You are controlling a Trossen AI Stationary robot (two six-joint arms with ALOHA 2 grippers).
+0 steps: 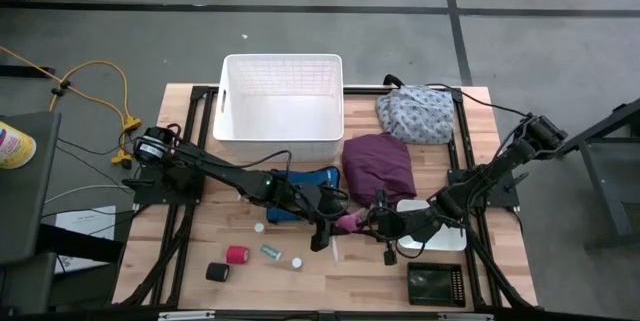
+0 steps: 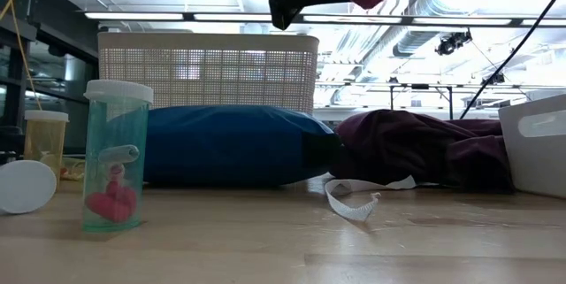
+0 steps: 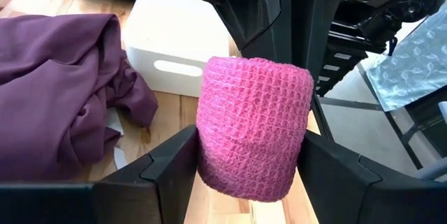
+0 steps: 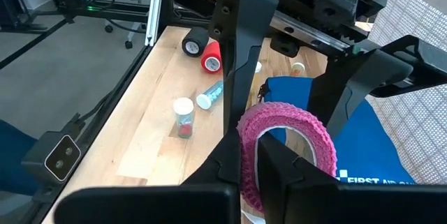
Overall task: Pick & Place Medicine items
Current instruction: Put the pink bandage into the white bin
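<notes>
Pink bandage roll (image 3: 253, 128) hangs above mid-table between my two grippers: the right gripper (image 4: 250, 155) pinches its wall, fingers closed on it, while the left gripper's (image 3: 248, 172) part-open fingers grip it from both sides.

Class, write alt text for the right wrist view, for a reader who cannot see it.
A pink bandage roll is pinched by its wall in the right gripper, with the left gripper's fingers gripping it from both sides. Beyond, on the wooden table, lie red and black rolls.
</notes>
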